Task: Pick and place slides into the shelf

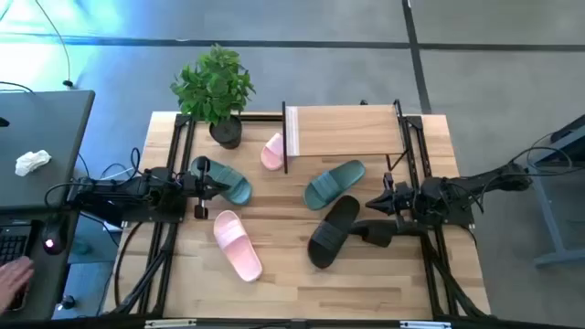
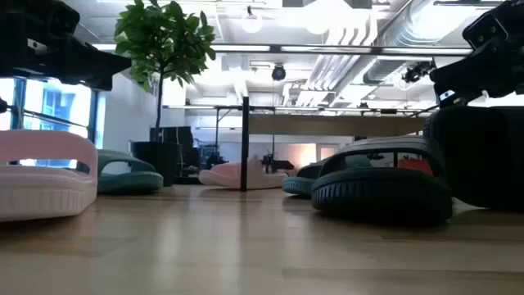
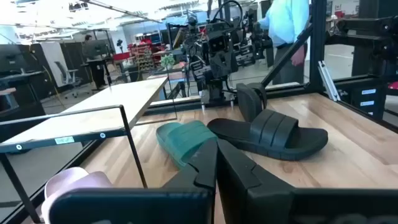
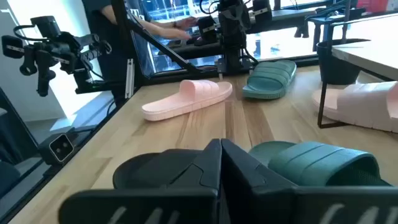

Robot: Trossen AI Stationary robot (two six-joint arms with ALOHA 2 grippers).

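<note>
The shelf (image 1: 343, 128) stands at the table's far edge, its light board on thin black legs. One pink slide (image 1: 272, 152) lies at the shelf's left leg, and the other pink slide (image 1: 238, 244) lies flat near the left front. A teal slide (image 1: 334, 183) rests in front of the shelf. The second teal slide (image 1: 230, 183) lies under my left gripper (image 1: 222, 187), which is shut and raised above it. One black slide (image 1: 332, 230) lies flat at the centre; another black slide (image 1: 375, 235) stands tipped up beside it. My right gripper (image 1: 370, 203) hovers shut above them.
A potted plant (image 1: 217, 87) stands at the table's far left corner beside the shelf. Black frame rails (image 1: 169, 228) run along both table sides. A desk with a keyboard (image 1: 37, 155) sits left of the table. A person (image 3: 286, 25) stands in the room beyond.
</note>
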